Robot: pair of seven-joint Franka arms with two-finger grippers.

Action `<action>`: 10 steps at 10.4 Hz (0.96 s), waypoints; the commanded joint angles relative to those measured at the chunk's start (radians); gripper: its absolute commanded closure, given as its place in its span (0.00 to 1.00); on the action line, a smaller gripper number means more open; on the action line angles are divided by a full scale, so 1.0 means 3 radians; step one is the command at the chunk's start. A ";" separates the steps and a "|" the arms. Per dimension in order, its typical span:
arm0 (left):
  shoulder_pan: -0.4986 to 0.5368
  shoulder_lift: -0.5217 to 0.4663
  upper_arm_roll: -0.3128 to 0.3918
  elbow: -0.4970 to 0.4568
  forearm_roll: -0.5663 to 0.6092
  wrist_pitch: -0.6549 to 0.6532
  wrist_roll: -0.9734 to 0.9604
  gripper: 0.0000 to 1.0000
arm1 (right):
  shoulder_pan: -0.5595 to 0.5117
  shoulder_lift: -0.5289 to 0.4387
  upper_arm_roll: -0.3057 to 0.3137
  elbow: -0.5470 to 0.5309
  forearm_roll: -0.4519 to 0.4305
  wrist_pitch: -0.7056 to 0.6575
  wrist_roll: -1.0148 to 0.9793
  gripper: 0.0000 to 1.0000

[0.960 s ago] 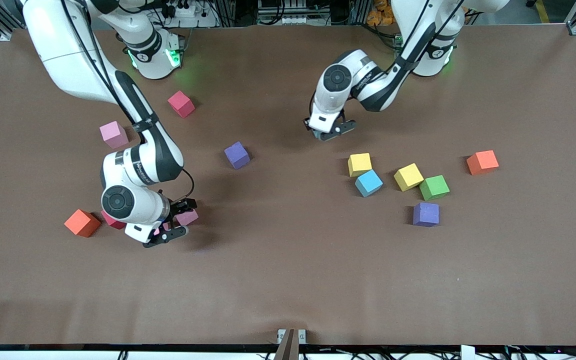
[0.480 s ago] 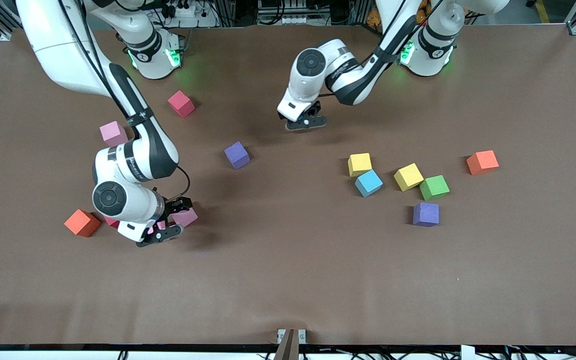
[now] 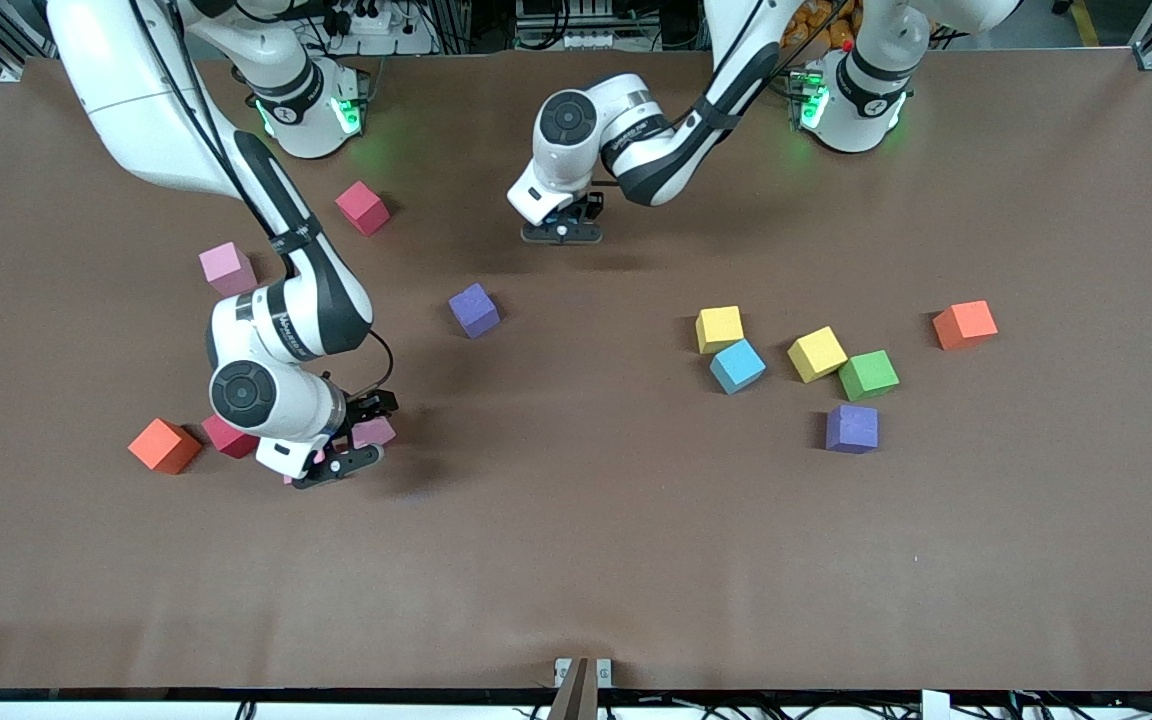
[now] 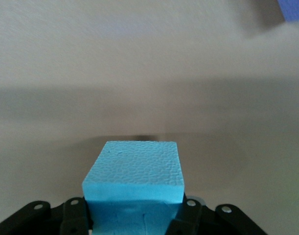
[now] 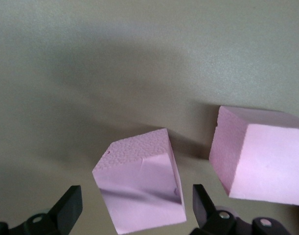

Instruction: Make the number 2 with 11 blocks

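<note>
The blocks lie scattered on the bench [image 3: 576,560], not set in any digit. In the front view, the left pincer [image 3: 562,228] has swung from near the yellow block [image 3: 719,328] toward the right arm's end and now hangs over bare bench, above the purple block [image 3: 474,309]. The right pincer [image 3: 341,448] has shifted only slightly and still sits low over a pink block [image 3: 374,432], with a red block [image 3: 228,437] and an orange block [image 3: 164,445] beside the arm. Toward the left arm's end lie a light blue block [image 3: 737,365] touching the yellow one, a second yellow block [image 3: 817,353] touching a green block [image 3: 868,375], a second purple block [image 3: 852,428] and a second orange block [image 3: 965,324]. Another red block [image 3: 362,207] and another pink block [image 3: 227,268] lie near the right arm's base.

In the left wrist view, the left pincer [image 4: 134,215] is clamped on a light blue cube [image 4: 135,176], carried above the bench.

In the right wrist view, the right pincer [image 5: 134,208] stands wide apart around a tilted pink cube [image 5: 139,188], its fingers [image 5: 68,208] clear of the sides; a second pink cube [image 5: 259,159] sits just beside.
</note>
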 commanded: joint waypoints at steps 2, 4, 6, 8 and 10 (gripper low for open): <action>-0.0154 0.0096 0.0067 0.0109 0.0041 -0.0247 0.0086 0.71 | 0.0009 0.0028 -0.0004 -0.0067 0.0015 0.0150 -0.0011 0.00; -0.0180 0.0101 0.0067 0.0115 0.0021 -0.0350 0.0081 0.71 | -0.0016 0.0038 -0.0009 -0.0108 0.0010 0.0145 -0.0011 0.00; -0.0185 0.0172 0.0143 0.0145 0.0005 -0.0355 0.0055 0.71 | -0.0021 0.0043 -0.0009 -0.0133 0.0010 0.0150 -0.0011 0.00; -0.0210 0.0269 0.0200 0.0206 -0.0005 -0.0355 0.0005 0.71 | 0.0014 0.0048 -0.0009 -0.0128 0.0010 0.0155 -0.0011 0.00; -0.0211 0.0290 0.0210 0.0263 -0.0010 -0.0355 -0.0174 0.42 | 0.0009 0.0089 -0.0009 -0.0128 0.0000 0.0252 -0.0016 0.00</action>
